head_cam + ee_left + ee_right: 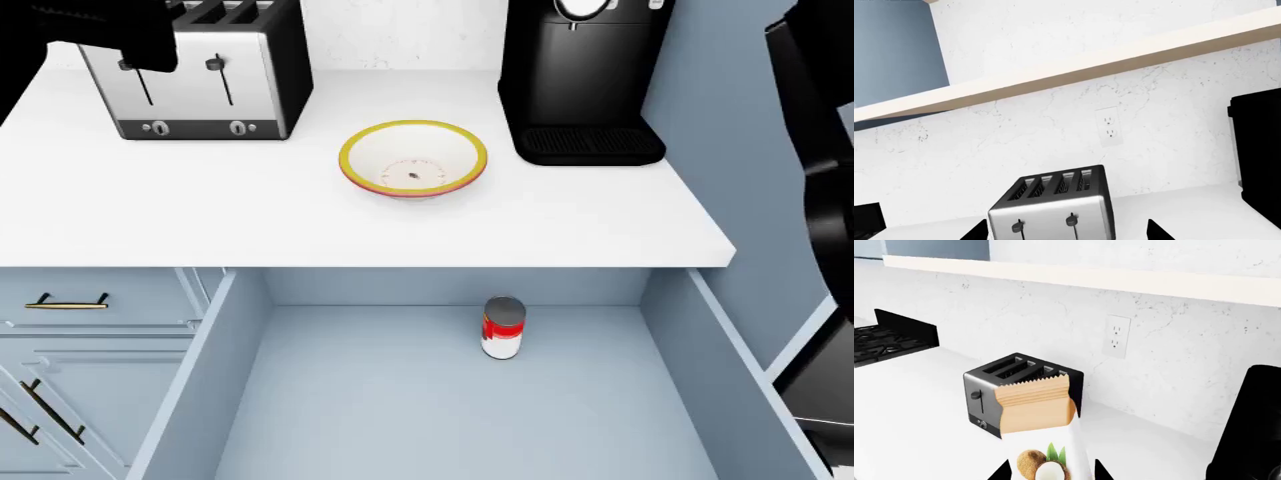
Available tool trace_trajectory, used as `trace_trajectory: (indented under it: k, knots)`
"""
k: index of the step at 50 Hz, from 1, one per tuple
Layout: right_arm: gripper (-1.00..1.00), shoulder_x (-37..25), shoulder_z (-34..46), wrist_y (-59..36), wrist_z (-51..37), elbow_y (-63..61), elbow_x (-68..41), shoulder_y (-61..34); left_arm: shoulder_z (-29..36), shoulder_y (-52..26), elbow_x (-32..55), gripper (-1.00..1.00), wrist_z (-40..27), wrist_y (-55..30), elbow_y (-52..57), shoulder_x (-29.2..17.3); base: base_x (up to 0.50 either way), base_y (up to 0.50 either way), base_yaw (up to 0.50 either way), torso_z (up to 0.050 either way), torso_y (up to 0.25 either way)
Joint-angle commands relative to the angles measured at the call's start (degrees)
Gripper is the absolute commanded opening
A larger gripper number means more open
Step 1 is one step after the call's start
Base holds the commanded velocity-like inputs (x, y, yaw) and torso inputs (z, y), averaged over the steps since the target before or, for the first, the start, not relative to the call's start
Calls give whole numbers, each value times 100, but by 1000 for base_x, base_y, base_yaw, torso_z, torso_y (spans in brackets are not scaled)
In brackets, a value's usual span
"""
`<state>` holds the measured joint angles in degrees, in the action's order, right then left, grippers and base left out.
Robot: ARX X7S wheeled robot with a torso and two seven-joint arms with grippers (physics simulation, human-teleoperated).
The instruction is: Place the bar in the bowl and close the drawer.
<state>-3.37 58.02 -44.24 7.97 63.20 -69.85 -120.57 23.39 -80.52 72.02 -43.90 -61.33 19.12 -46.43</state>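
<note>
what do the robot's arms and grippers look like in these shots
Little of them shows. In the head view, the left arm and right arm are plain matte black, bulky and rounded, with no visible cables or markings. In both wrist views, only the black pointed fingertips of each gripper peek into frame.

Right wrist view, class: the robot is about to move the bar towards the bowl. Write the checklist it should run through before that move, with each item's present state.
1. Bar gripped by the right pincer: ok, it stands between the fingertips.
2. Bowl on the counter with nothing in it: ok.
3. Right pincer above the bowl: cannot tell; the head view does not show that pincer.
4. Left pincer clear of the job: ok, open and holding nothing.
5. Drawer closed: not ok; it is open, with a red-and-white can upright inside.
</note>
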Motion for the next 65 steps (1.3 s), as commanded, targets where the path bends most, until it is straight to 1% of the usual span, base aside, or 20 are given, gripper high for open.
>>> trace_trajectory:
  k: [1,5,10,26,40,49,60,65]
  knots:
    - [-100,336,1048,559,62,906,-1122,-351,-8,-3,32,100,-25,-12,31,-36,0,0,0,0,0]
    - [-100,336,1584,709,3,924,-1711,-391,-11,45,22,100,-16,16,53,-61,0,0,0,0,0]
    - [-100,336,2086,847,32,973,-2294,-452,-6,129,-97,100,84,147,72,-97,0,0,0,0,-155]
    - [-100,335,3024,981,137,1115,-3240,-502,30,67,-97,100,60,125,28,-66,-1,0,0,0,-185]
    - [-100,336,3472,925,116,1031,-3719,-623,36,43,-87,100,41,117,31,-92,-2,0,0,0,-157]
    - [-100,336,3674,446,122,976,-4019,-685,37,121,-126,100,69,194,2,-101,0,0,0,0,0]
    - [-100,337,3732,390,-129,865,-4197,-701,108,261,-303,100,231,365,-74,-90,0,0,0,0,0]
    - [-100,337,3738,156,-272,795,-4118,-531,94,373,-330,100,271,448,-56,-132,0,0,0,0,0]
